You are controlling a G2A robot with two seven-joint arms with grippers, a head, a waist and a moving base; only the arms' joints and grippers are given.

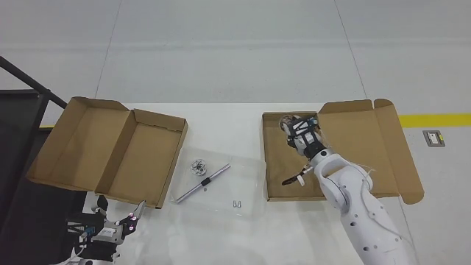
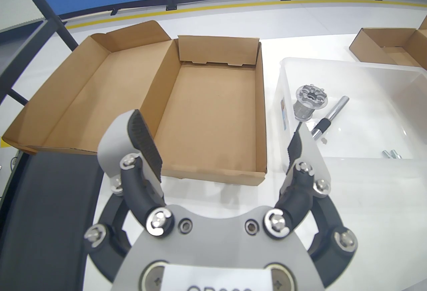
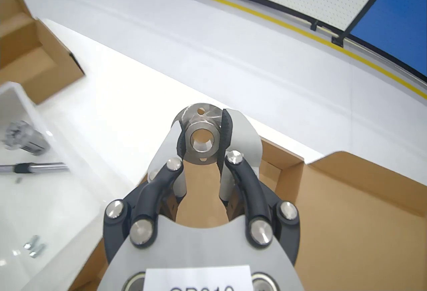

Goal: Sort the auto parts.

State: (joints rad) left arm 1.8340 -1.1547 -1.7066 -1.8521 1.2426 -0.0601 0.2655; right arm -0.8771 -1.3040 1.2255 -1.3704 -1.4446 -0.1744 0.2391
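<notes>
My left gripper [image 2: 218,125] hangs with its fingers spread wide and nothing between them, at the near edge of the left box [image 2: 206,52], whose bare floor lies just ahead of it. Off to that gripper's right sits the clear bin [image 2: 333,61]. In it a toothed hub [image 2: 310,100] stands closest to the gripper, a steel rod [image 2: 332,115] with a black band lies just beside the hub, and two small bolts [image 2: 392,154] lie apart from both, farther right. Farther right again, my right gripper [image 3: 203,132] is pinching a round steel flange [image 3: 200,115] by its central collar, over the far left corner of the right box [image 3: 350,205]. Behind that gripper, on the box floor beside the arm, lies a black part [image 1: 292,179]; I cannot tell what it is.
</notes>
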